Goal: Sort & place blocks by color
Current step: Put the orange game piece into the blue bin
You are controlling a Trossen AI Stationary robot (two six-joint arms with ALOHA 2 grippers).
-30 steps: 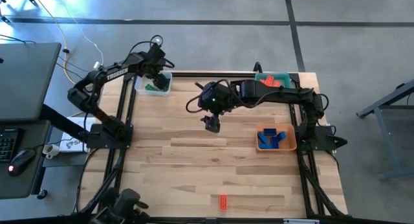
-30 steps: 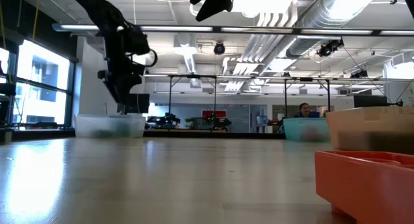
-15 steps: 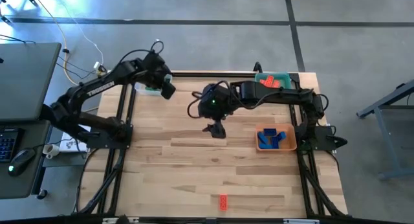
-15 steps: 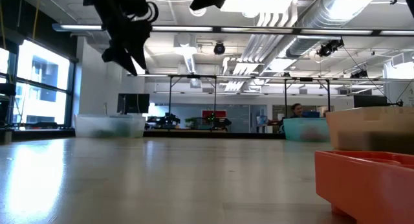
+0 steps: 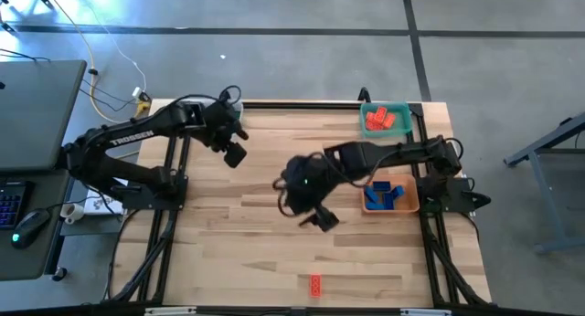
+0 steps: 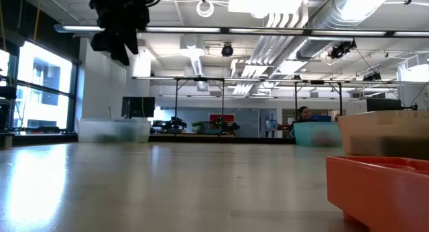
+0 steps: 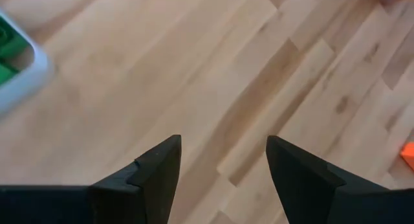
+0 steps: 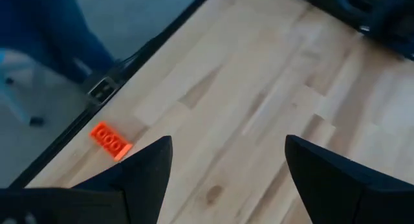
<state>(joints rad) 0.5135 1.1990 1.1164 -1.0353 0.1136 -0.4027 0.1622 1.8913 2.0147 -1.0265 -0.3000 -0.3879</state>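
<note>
On the desk (image 5: pixel 274 215), near its front edge, one red block (image 5: pixel 315 284) lies flat and alone, well apart from every tray. The right wrist view also picks it up (image 8: pixel 111 141), studs up, close beside the desk's edge rail.

Taking the orange tray (image 5: pixel 413 203) as landmark:
- Orange tray sits at the desk's right side with blue blocks (image 5: pixel 384 194) in it; its wall shows close up in the low view (image 6: pixel 382 188).
- Teal tray (image 5: pixel 369 110), behind the orange tray at the back right corner, holds red blocks (image 5: pixel 382 121).
- Clear tray, far across the desk from the orange tray at the back left: seen from table height (image 6: pixel 114 130) and as a corner in the left wrist view (image 7: pixel 26 68), with green blocks (image 7: pixel 10 52) inside.
- Right gripper (image 5: pixel 322 218) hangs over bare desk to the left of the orange tray, between it and the lone red block; jaws wide open, nothing between them.
- Left gripper (image 5: pixel 234 154) hangs above the desk well to the left of the orange tray, near the clear tray's corner; jaws apart and empty, bare wood between the fingers (image 7: pixel 155 175).
</note>
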